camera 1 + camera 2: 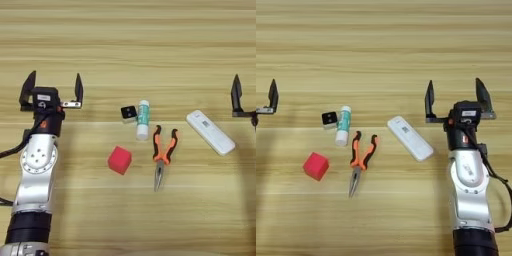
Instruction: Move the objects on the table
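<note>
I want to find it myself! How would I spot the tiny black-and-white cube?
Look at the middle of the wooden table, where the small things cluster. Find the white glue stick with its green label; the tiny black-and-white cube touches its left side. It is much smaller than the red cube.

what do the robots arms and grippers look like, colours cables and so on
Both arms match: a silver-grey forearm with a round plate of small screw holes, a black cuff below and a black wrist block above. A black cable runs beside each. The left gripper and right gripper each carry two black pointed fingers on a pale crossbar, with a small white-labelled black box between them.
</note>
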Tool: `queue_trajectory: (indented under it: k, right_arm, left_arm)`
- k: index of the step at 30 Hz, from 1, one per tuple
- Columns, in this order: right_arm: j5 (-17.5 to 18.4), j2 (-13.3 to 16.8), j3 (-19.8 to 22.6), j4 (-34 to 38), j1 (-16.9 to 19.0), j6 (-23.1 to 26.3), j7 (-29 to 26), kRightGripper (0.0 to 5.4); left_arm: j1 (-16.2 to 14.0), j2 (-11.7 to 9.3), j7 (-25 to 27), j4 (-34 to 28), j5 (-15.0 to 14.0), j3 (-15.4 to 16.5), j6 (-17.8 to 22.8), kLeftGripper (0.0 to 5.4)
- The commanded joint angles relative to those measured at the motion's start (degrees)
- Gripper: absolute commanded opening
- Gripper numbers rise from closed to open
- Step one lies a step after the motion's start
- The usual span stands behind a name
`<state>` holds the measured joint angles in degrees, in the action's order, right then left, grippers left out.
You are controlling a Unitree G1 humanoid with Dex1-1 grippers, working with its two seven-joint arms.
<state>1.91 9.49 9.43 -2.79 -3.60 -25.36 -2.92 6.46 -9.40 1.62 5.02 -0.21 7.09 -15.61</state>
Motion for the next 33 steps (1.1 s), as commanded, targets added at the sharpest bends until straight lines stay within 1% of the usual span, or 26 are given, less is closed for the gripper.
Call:
queue_trajectory:
  k: [1, 6, 10, 14, 17, 19, 22, 25, 30, 31, 33]
  right_arm:
    - [0.41, 0.67, 0.53, 0.80, 0.05, 1.20, -0.25, 5.40]
    - [0.76, 1.04, 0.67, 0.74, -0.08, 1.18, -0.46, 5.40]
    - [0.96, 1.30, 0.66, 0.84, -0.09, 1.26, -0.59, 5.40]
    - [1.07, 1.40, 0.42, 0.92, -0.05, 1.48, -0.81, 5.40]
    - [1.58, 1.71, -0.17, 1.09, -0.04, 2.37, -2.02, 5.40]
    - [2.87, 2.22, -0.77, 1.56, -0.07, 3.87, -4.09, 5.40]
    - [2.96, 3.79, -1.38, 2.01, -0.18, 5.21, -6.67, 5.40]
    - [5.80, 4.96, -0.83, 2.51, -0.52, 8.07, -9.37, 5.40]
    - [10.46, 7.99, -0.44, 4.17, -0.61, 13.87, -14.76, 5.40]
    - [11.19, 8.55, -0.51, 4.52, -0.49, 14.93, -15.84, 5.40]
    - [11.39, 10.11, -0.90, 4.96, -0.06, 17.31, -17.60, 5.40]
  left_arm:
    - [-0.38, 0.18, 1.35, -1.48, -1.18, -0.43, 1.78, 5.38]
    - [-0.50, 0.64, 1.98, -2.18, -1.96, -0.65, 2.25, 5.38]
    - [-0.60, 1.07, 1.49, -2.54, -1.87, -0.43, 1.88, 5.38]
    - [-0.66, 1.06, 2.31, -2.42, -2.11, -0.54, 1.60, 5.38]
    - [-0.62, 1.00, 2.52, -2.29, -1.95, -0.53, 1.27, 5.38]
    - [-0.55, 0.93, 2.76, -2.01, -1.94, -0.58, 0.96, 5.38]
    - [-0.44, 0.89, 3.48, -1.21, -2.39, -0.62, 0.85, 5.38]
    - [-0.41, 0.91, 3.58, -0.88, -2.35, -0.56, 0.60, 5.38]
    - [-0.35, 1.02, 3.98, -0.73, -2.57, -0.54, 0.41, 5.38]
    - [-0.33, 1.04, 4.03, -0.69, -2.60, -0.54, 0.38, 5.38]
    - [-0.29, 1.07, 4.17, -0.59, -2.66, -0.58, 0.29, 5.38]
